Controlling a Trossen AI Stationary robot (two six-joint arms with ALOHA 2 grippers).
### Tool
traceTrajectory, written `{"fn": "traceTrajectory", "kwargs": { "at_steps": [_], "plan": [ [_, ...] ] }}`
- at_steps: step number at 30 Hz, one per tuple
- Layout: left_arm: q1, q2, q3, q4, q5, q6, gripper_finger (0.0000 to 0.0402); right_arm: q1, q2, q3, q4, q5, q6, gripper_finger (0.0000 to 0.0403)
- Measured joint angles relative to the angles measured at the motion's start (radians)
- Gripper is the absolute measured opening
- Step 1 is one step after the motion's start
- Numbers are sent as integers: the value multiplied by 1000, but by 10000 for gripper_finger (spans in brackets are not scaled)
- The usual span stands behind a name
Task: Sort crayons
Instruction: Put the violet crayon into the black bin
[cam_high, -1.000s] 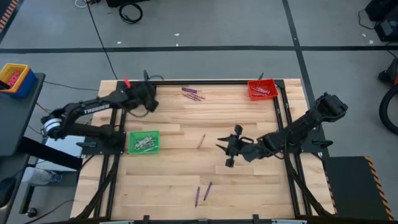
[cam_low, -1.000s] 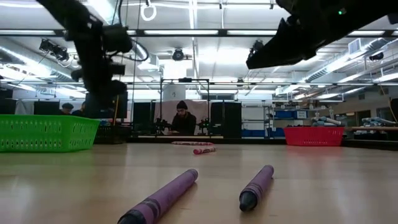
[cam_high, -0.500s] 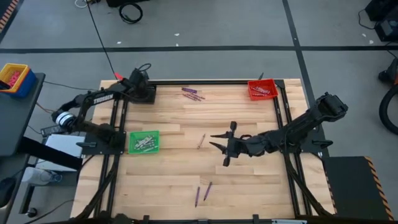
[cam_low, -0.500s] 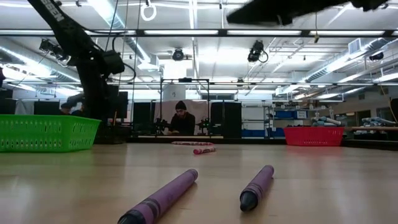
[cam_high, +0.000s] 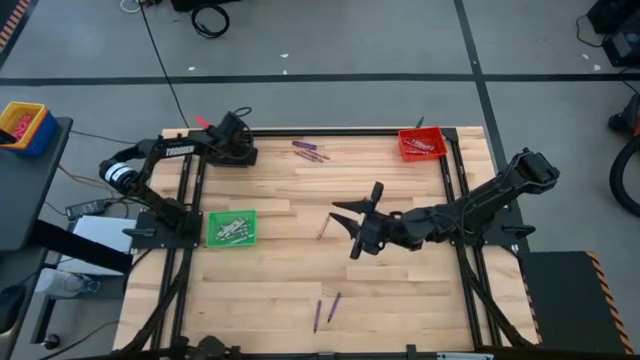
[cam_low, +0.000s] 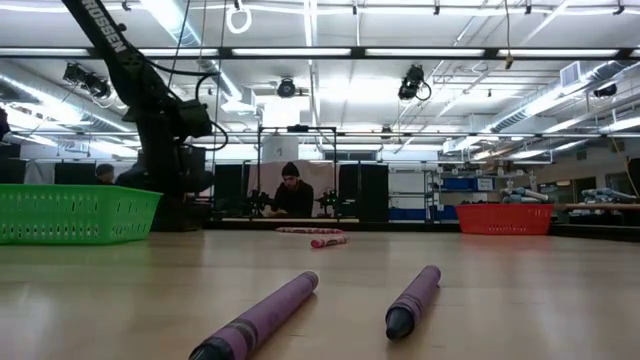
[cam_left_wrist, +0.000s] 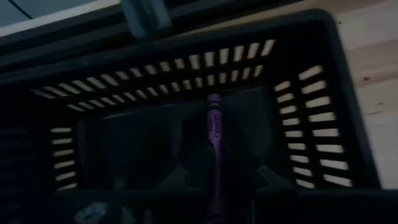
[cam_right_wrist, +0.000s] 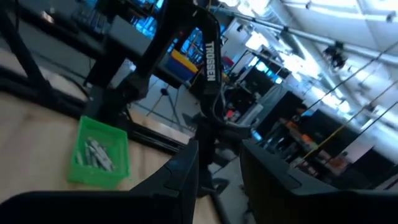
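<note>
**Left arm now at the far left corner bin, right arm over mid-table**

Change since a second ago: the left gripper (cam_high: 238, 150) has come lower at the far left corner, where it hangs over a black slotted bin (cam_left_wrist: 311, 112). The left wrist view shows its fingers closed on a purple crayon (cam_left_wrist: 214, 127) that points down into that bin. The right gripper (cam_high: 352, 222) has moved from the right of centre toward the table's middle and has left the low view; its fingers stand apart with nothing between them.

Writing: "TROSSEN" in white runs along the left arm's forearm (cam_high: 178, 151), and reads again in the right wrist view.

Crayons elsewhere: two purple crayons (cam_high: 324, 310) lie near the front edge, one pinkish crayon (cam_high: 323, 227) lies mid-table just beside the right gripper, and a purple cluster (cam_high: 309, 150) sits near the far edge. A green bin (cam_high: 231, 228) at the left edge holds pale crayons; a red bin (cam_high: 421, 143) at the far right corner holds red ones. A person (cam_low: 292, 192) sits beyond the table.
</note>
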Motion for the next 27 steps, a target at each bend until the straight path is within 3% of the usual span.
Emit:
{"fn": "traceTrajectory", "kwargs": {
  "at_steps": [6, 13, 18, 23, 27],
  "plan": [
    [-8, 3, 0, 4, -2, -3, 44, -35, 0, 0, -31, 0, -69, 123],
    [-20, -2, 6, -2, 38, -13, 119, -56, 0, 0, -86, 82, -74, 123],
    [-41, -76, 87, -33, 226, -21, 152, -56, 0, 0, -90, 160, -119, 123],
    [-205, -248, 163, -47, 317, -67, 155, -56, 0, -1, -94, 168, -122, 123],
    [-415, -371, 188, -54, 196, -84, 155, -58, 0, -1, -96, 168, -120, 123]
  ]
}}
